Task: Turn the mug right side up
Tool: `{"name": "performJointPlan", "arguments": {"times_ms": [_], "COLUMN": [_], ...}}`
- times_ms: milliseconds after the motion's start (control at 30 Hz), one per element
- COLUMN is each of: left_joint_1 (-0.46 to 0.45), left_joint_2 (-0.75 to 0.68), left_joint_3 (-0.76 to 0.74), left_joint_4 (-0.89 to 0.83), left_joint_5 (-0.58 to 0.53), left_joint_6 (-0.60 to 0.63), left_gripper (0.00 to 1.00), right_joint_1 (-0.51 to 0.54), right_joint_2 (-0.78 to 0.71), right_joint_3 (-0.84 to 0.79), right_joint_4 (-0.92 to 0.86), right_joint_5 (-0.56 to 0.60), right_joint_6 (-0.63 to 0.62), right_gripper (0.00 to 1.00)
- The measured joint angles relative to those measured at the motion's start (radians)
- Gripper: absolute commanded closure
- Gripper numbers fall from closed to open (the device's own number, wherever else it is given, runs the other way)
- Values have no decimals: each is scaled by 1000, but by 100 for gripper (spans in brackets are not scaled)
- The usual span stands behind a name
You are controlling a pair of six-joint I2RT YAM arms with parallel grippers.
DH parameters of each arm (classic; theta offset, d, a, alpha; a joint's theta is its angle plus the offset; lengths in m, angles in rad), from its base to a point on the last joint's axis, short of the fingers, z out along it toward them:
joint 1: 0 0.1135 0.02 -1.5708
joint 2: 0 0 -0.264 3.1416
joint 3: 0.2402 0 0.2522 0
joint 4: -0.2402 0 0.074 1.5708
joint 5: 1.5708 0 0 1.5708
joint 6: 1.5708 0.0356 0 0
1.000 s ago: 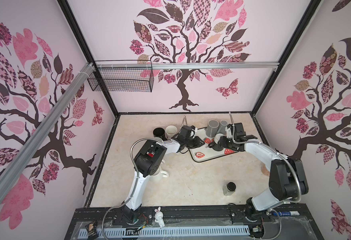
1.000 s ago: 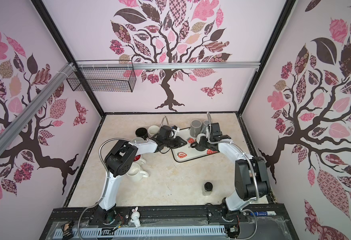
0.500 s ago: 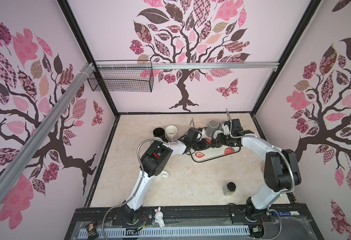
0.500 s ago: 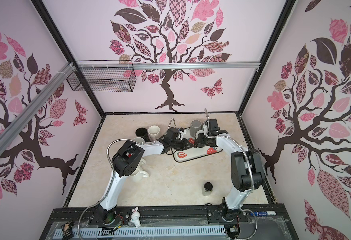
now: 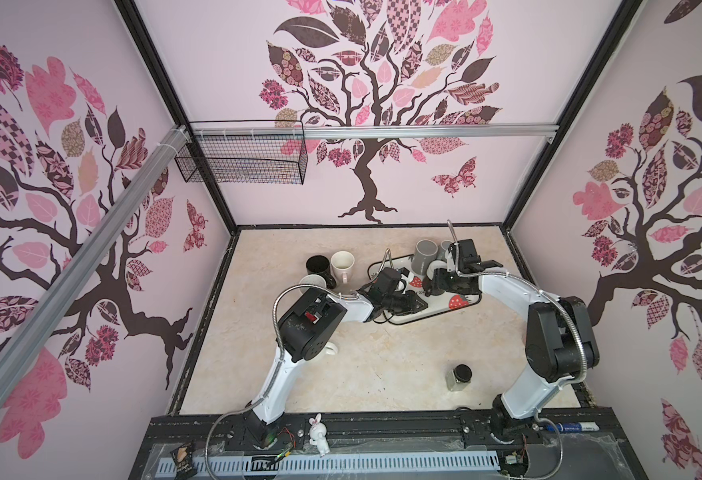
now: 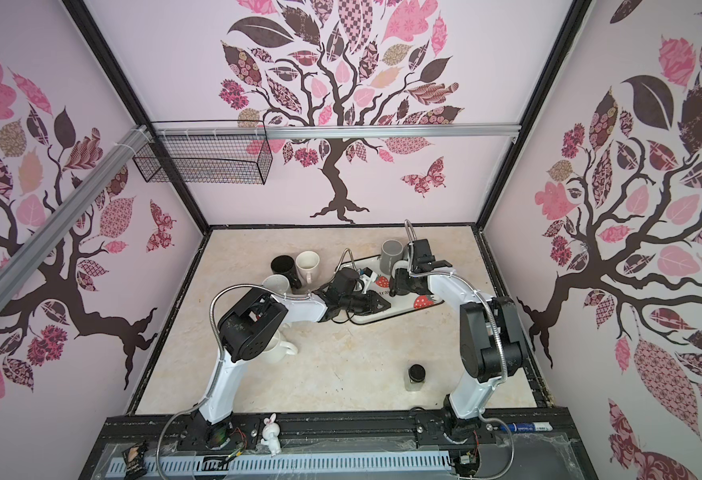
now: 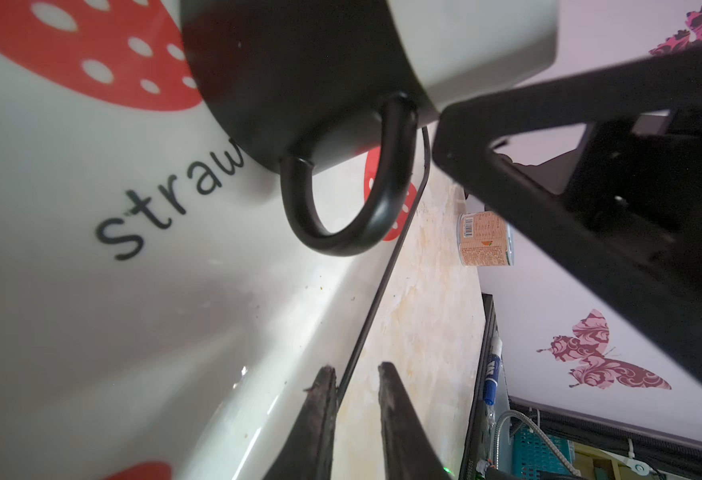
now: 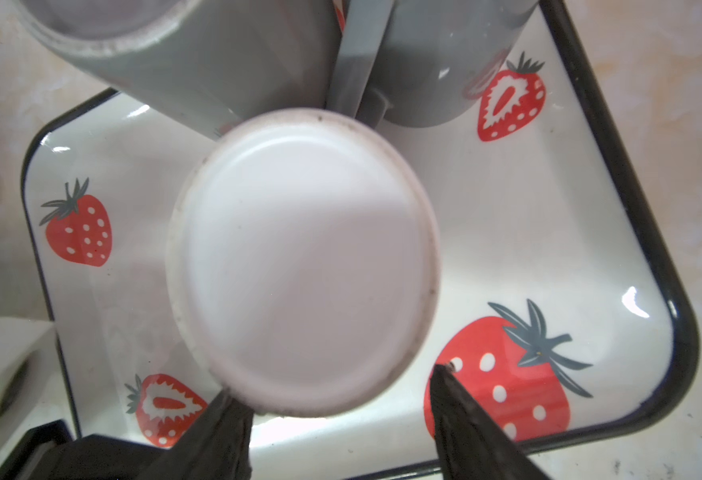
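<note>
Between the spread jaws of the right gripper (image 8: 332, 384): the pale upturned base of the upside-down mug (image 8: 299, 262), one fingertip against its edge, the other just clear. Under the mug, the strawberry tray (image 8: 590, 249), also bearing two grey mugs (image 8: 216, 62) just behind. By the tray's black rim, the left gripper (image 7: 357, 366), jaws a little apart and empty; both arms low, reaching in from opposite sides.

Soft, even, bright light fills both top views, whose walls bow at the edges. The wrist views blur up close; white glare dots the strawberry tray (image 8: 634, 301), and a faint shadow lies beside the mug (image 8: 303, 262).
</note>
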Motion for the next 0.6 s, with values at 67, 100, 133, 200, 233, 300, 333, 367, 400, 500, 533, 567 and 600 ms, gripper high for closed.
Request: {"name": "performJointPlan", "arguments": {"times_ms": [67,100,133,200,233,300,333,367,400,500,533,567,600], "left_joint_1": [3,4,6,13,19,33,41,50,57,77,82,84,86], "left_joint_2": [-25,-34,-46,-71,-83,-105,-116,-127,-137,-167,-175,-183,-190], "left_joint_3": [-21,-31,-45,-74,-90,-117,-132,-146,-158,-194,-204,-214,-222], "left_joint_4": [7,13,17,24,27,32,34,35,35,36,36,36,36], "left_joint_5": [0,0,0,1,2,2,2,2,2,2,2,2,2], "left_joint_6": [0,0,1,4,5,8,11,13,15,27,31,34,36], "left_gripper": [78,78,78,78,78,78,78,78,78,78,78,78,78], "right_joint_1": [25,36,46,61,68,71,70,69,69,69,69,69,69], "right_joint_2": [13,17,24,37,44,59,66,74,79,82,82,82,82], "right_joint_3": [0,0,0,2,3,5,7,11,15,16,16,17,17], "right_joint_4": [2,5,7,10,11,13,13,13,13,6,3,0,-3], "right_joint_5": [27,40,55,74,83,97,103,111,114,123,124,124,122], "right_joint_6": [11,18,23,31,34,40,47,51,54,51,48,46,43], "right_gripper": [28,28,28,28,29,34,38,43,47,58,62,66,70]}}
